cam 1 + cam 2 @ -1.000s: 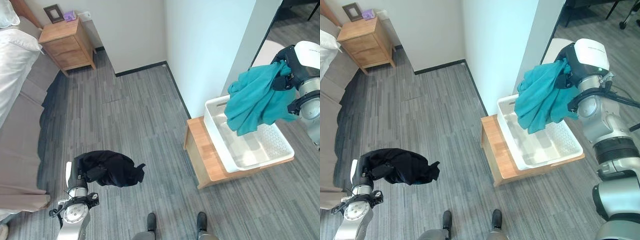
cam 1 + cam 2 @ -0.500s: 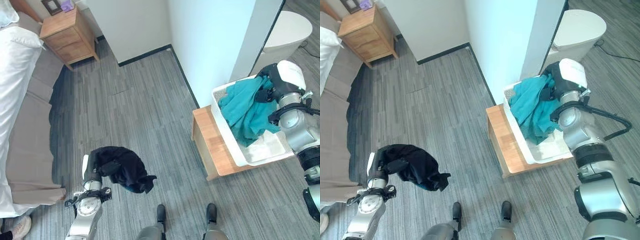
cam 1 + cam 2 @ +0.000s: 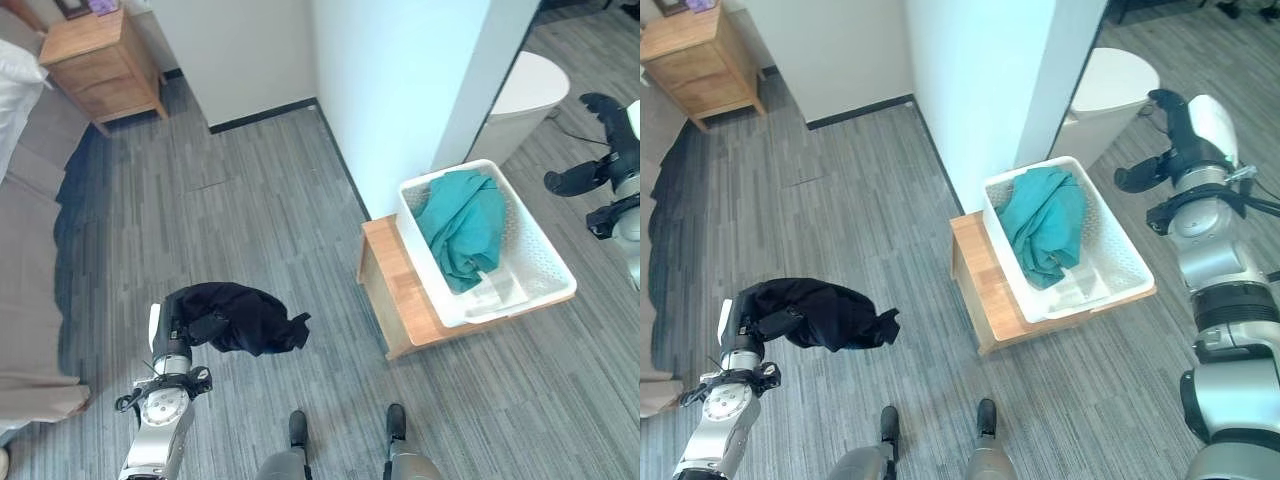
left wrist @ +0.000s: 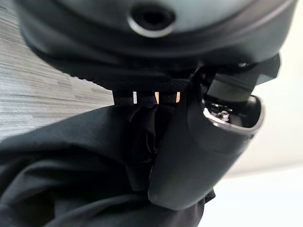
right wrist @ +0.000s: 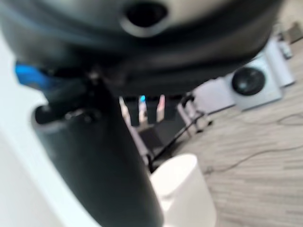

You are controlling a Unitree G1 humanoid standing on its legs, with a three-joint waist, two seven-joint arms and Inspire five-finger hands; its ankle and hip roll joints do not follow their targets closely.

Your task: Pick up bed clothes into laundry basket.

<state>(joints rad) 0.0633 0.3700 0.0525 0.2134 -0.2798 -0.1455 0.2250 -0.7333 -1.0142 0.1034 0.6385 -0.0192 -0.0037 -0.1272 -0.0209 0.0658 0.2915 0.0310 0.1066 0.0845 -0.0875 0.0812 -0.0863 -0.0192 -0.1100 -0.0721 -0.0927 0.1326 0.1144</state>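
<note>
A teal garment point(image 3: 460, 225) lies bunched in the far end of the white laundry basket point(image 3: 1118, 238). My right hand point(image 3: 1175, 140) hovers open beyond the basket's right side, holding nothing; its thumb point(image 5: 109, 165) fills the right wrist view. A black garment point(image 3: 240, 318) hangs above the floor at the lower left, with my left hand point(image 3: 205, 325) shut on it. In the left wrist view my left thumb point(image 4: 189, 161) presses into the black cloth point(image 4: 71, 189).
The basket sits on a low wooden stand point(image 3: 395, 300) against a white wall corner point(image 3: 400, 80). A white round bin point(image 3: 530, 90) stands behind it. A wooden nightstand point(image 3: 100, 50) and the bed point(image 3: 25, 200) lie at the far left, with grey plank floor between.
My right hand has let go of the teal garment, which now lies in the basket, and has moved away to the right. The left hand still holds the black garment. The camera has shifted.
</note>
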